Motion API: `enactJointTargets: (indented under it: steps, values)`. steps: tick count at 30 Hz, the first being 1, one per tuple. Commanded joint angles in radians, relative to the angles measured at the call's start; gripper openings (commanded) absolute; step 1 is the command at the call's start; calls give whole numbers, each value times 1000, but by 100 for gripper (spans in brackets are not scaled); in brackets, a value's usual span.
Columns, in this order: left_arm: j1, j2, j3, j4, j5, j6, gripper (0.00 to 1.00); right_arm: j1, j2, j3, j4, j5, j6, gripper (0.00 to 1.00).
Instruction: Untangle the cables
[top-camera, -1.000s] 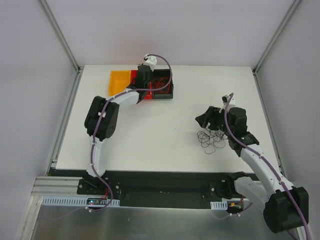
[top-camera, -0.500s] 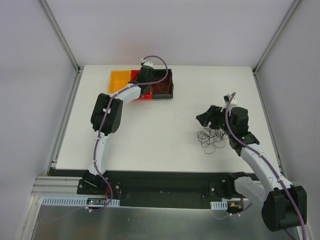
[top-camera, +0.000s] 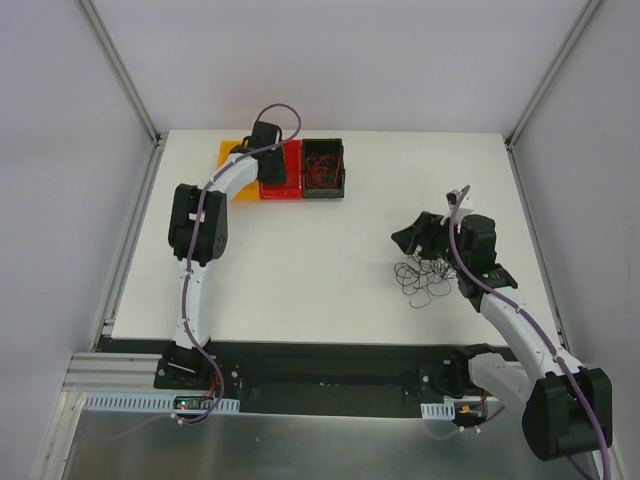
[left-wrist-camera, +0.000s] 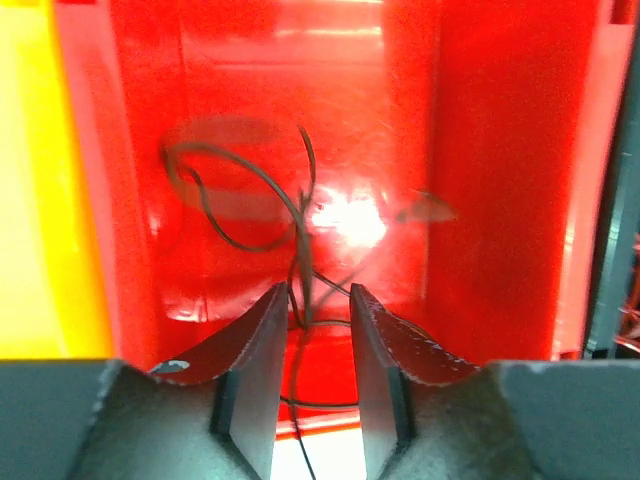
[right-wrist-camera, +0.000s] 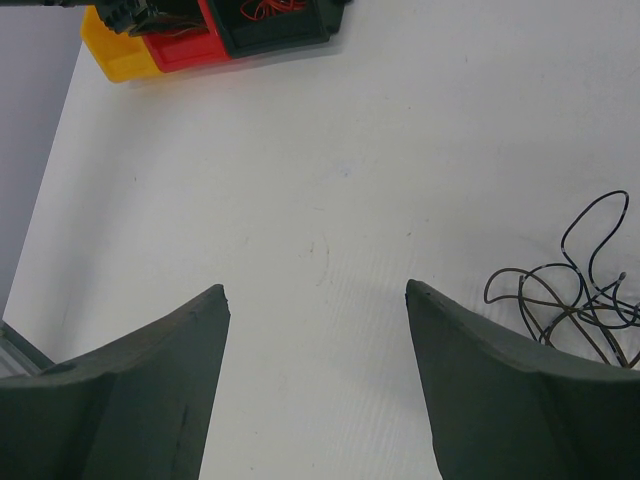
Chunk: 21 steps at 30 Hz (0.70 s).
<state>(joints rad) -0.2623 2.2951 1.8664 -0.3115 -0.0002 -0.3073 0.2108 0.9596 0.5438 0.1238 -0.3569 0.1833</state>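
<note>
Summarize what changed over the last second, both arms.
The left hand came down over the red bin and its jaws parted. A dark wire now runs loose between them into the red bin, apparently being released. The right hand stayed open above the table, beside the tangle, which did not shift.

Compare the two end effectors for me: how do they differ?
The left end effector hangs over the red bin; the right end effector over the table. The left's jaws stand narrowly apart, the right's wide. A wire runs between the left's jaws; the right's gap is empty, the wire pile beside it. Both are dark, two-fingered and open.
</note>
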Motion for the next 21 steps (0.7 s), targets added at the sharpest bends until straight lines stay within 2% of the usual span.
enactJointTargets:
  steps: [1, 10, 14, 17, 21]
  values:
    - [-14, -68, 63, -109, 46, -15, 35, -8, 2, 1, 46, -19, 5, 74]
    - [-14, -210, 65, -192, 45, -24, 59, -8, 18, 1, 40, -7, 2, 74]
    - [-11, -305, 63, -276, 48, -59, 73, -28, 34, 34, -70, 114, 45, 76]
    - [-12, -457, -25, -288, 87, -75, 78, -91, 27, 58, -265, 219, 105, 82]
    - [-14, -630, -185, -258, 227, -66, 80, -268, -18, -22, -326, 210, 137, 86]
